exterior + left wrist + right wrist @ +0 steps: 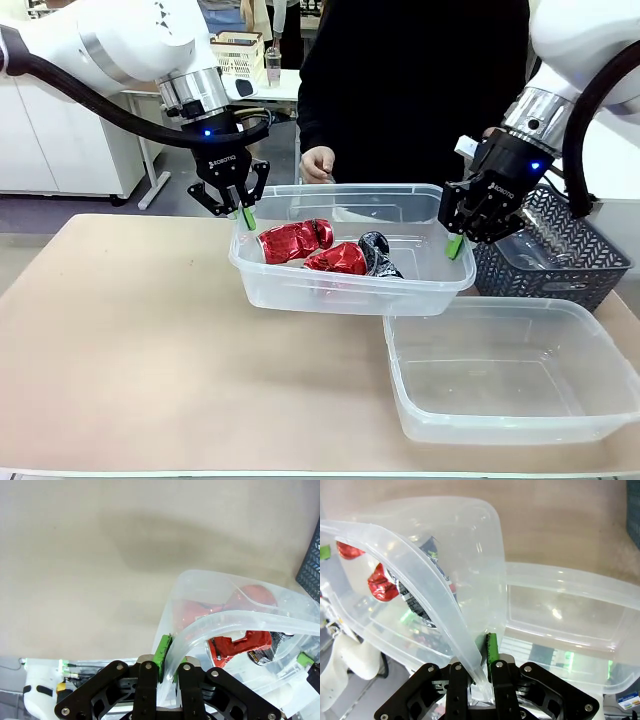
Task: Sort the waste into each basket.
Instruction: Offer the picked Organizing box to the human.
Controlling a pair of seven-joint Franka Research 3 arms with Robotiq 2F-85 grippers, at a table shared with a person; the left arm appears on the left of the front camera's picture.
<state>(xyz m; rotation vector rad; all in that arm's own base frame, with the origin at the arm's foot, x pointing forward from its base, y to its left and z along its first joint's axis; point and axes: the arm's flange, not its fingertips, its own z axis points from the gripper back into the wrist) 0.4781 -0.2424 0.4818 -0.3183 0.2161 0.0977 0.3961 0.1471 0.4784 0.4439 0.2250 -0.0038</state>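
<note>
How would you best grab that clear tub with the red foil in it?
By the rolled rim of the tub, at both short ends, from above: its thin upright wall suits a pinch, as the left gripper and right gripper show.

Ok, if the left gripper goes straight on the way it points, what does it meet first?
The left gripper, shut on the rim of the clear tub, points down at the bare table. Nothing lies between, though the tub's base hangs lower and would likely touch first.
</note>
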